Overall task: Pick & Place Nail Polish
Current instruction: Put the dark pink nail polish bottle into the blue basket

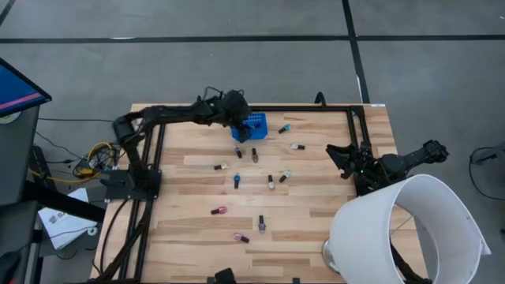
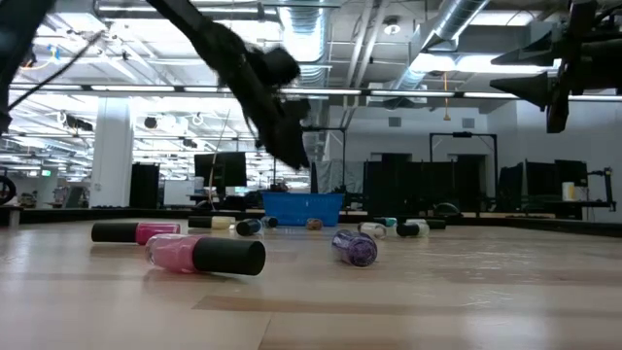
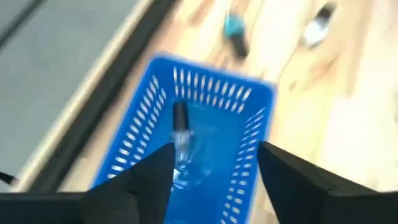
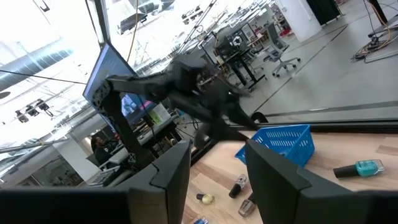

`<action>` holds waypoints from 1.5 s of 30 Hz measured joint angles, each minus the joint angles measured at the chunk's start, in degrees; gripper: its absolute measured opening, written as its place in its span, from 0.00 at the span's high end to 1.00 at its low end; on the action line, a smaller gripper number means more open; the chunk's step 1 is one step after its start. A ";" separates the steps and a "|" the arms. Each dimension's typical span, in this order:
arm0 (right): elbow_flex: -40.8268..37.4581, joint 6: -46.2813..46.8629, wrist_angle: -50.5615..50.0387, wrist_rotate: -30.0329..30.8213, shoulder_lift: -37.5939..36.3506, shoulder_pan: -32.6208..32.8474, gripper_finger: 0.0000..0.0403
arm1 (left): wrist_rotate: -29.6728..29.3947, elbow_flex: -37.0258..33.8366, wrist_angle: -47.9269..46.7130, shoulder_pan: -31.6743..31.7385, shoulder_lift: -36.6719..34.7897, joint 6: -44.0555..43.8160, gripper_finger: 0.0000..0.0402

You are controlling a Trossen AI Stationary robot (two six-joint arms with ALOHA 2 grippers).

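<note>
The left gripper (image 3: 214, 177) hangs over the blue mesh basket (image 1: 254, 127) at the far edge of the desk (image 1: 331, 201), its jaws spread apart with nothing between them. Directly below and just ahead of the jaws, 1 clear nail polish bottle (image 3: 181, 149) with a slim dark cap sits inside the basket, its long axis pointing away from the gripper, cap toward the basket's far wall; whether it lies flat or is falling cannot be told.

The other bottles lie scattered on their sides across the middle of the desk, nearly all nearer than the basket: a pink one (image 1: 219, 211) and another pink one (image 1: 241, 237) toward the near left, a blue one (image 1: 236, 181) at centre, a teal one (image 1: 284, 128) just right of the basket. Those close to the basket sit nearest the left arm, so the next pick probably falls to it, with a reach back toward the near side.

The right gripper (image 1: 341, 160) waits at the desk's right edge, jaws open and empty, beside a white lampshade (image 1: 410, 229).

No brand, label or writing can be read on any bottle or on the basket.
</note>
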 joint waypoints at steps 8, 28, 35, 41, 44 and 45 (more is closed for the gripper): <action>0.00 -0.25 -0.02 0.11 0.00 0.00 0.64 | -1.35 -0.46 -18.15 -5.69 -23.13 0.12 0.38; 0.00 -0.41 0.00 0.02 0.00 0.00 0.64 | -0.18 -37.41 -10.84 -41.72 -45.41 -30.95 0.42; 0.00 -0.41 -0.32 -0.02 0.00 0.00 0.66 | -7.84 -38.62 -4.66 -52.74 -35.81 -35.12 0.43; 0.00 -0.43 -0.36 -0.02 -0.01 0.00 0.66 | -15.13 -38.62 1.14 -55.32 -28.26 -37.07 0.43; 0.00 -0.43 -0.33 -0.02 -0.02 0.00 0.65 | -15.42 -38.62 3.14 -55.11 -25.14 -38.67 0.43; 0.00 -0.42 -0.37 -0.02 -0.01 0.00 0.65 | -15.28 -38.62 4.49 -55.07 -24.15 -39.26 0.43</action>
